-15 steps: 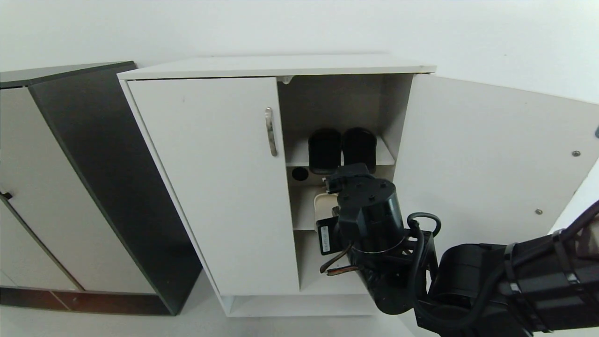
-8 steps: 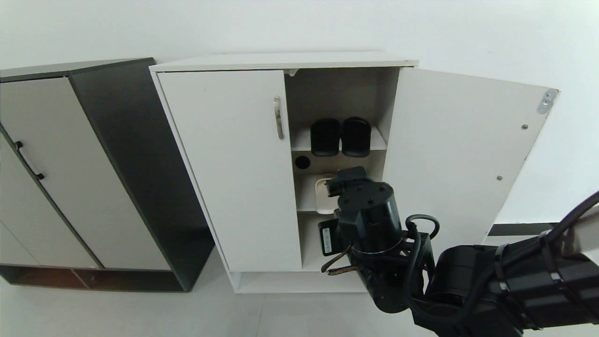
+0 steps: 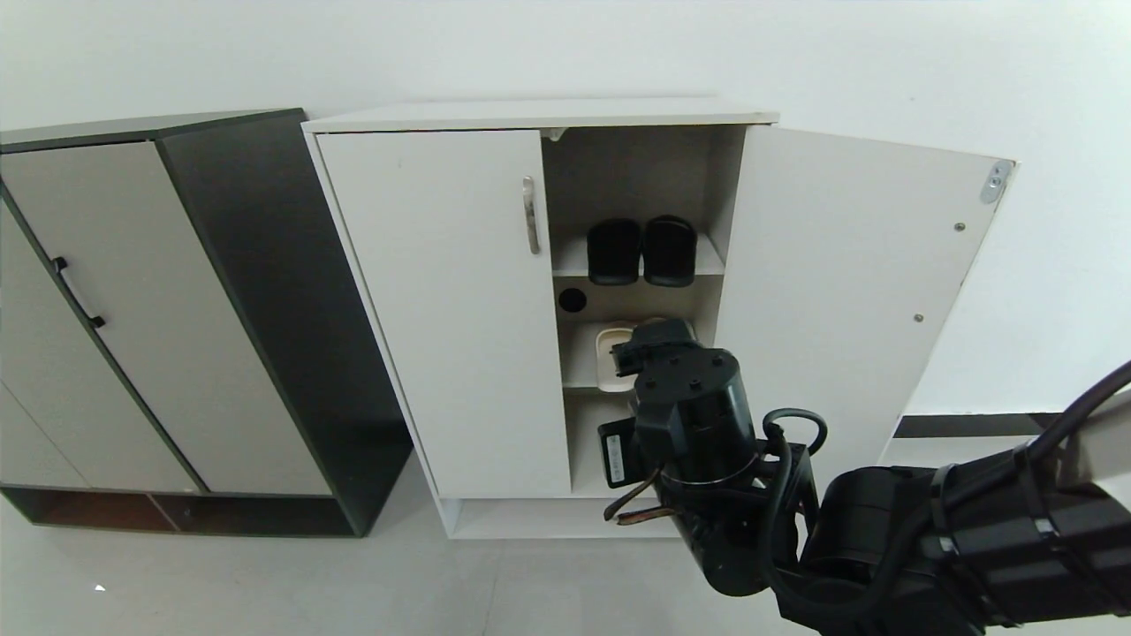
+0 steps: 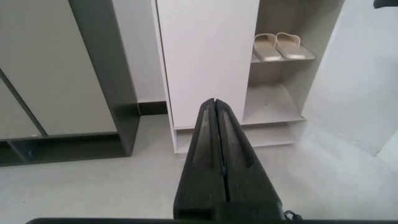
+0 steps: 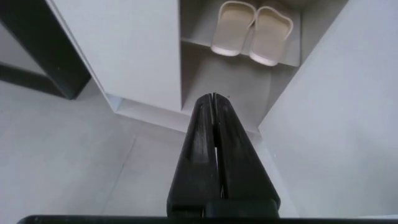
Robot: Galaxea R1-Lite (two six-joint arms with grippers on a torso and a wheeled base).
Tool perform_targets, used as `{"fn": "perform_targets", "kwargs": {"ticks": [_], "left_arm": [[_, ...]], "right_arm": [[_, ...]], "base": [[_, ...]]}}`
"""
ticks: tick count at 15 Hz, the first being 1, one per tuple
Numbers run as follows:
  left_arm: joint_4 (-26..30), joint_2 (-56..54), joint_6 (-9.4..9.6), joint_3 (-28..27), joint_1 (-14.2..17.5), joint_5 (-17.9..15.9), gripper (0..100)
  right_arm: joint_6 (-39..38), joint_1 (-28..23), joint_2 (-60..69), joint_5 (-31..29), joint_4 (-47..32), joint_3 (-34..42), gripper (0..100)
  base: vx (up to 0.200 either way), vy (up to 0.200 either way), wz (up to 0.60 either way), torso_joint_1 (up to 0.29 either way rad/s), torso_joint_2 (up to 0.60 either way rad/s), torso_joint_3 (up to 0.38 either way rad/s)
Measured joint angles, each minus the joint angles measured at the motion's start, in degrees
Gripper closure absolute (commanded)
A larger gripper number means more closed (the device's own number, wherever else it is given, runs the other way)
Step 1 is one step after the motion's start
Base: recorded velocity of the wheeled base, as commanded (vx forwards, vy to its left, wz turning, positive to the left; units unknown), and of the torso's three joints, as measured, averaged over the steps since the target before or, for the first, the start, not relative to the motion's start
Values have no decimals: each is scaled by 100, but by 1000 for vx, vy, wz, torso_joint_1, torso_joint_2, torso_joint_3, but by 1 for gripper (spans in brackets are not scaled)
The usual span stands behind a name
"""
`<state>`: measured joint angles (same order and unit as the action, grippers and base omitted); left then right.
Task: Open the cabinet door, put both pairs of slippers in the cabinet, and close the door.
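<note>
Door-closing time, apparently: find the black slippers (image 3: 642, 252) shelved above and ahead of the right claw (image 5: 214, 96), and the beige slippers (image 5: 252, 28) straight ahead of it, one level lower. Note both claws pressed shut and empty, with the left claw (image 4: 214, 101) hanging well short of the cabinet (image 3: 530, 115). Keep the right claw clear of the opening. Swing out around the open door (image 3: 848, 283), standing wide to that claw's right. Push its outer face with the closed tips, near the free edge. Ease off approaching the cabinet; avoid slamming or trapping the claw.
</note>
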<state>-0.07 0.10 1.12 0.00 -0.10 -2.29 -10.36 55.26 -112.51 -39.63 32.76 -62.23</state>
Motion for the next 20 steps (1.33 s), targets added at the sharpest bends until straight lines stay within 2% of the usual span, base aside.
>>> {"fn": "perform_targets", "kwargs": {"ticks": [9, 12, 20], "left_arm": [[7, 0, 2, 0, 0, 2, 100], [12, 0, 2, 2, -1, 0, 100], [0, 0, -9, 0, 2, 0, 100]], "right_arm": [[-6, 0, -4, 0, -5, 0, 100], [-11, 11, 0, 0, 26, 30, 100], [0, 0, -6, 0, 82, 38, 100]], "base": [[0, 0, 0, 0, -15, -17], [0, 0, 0, 15, -199, -320], [0, 0, 0, 91, -493, -353]]}}
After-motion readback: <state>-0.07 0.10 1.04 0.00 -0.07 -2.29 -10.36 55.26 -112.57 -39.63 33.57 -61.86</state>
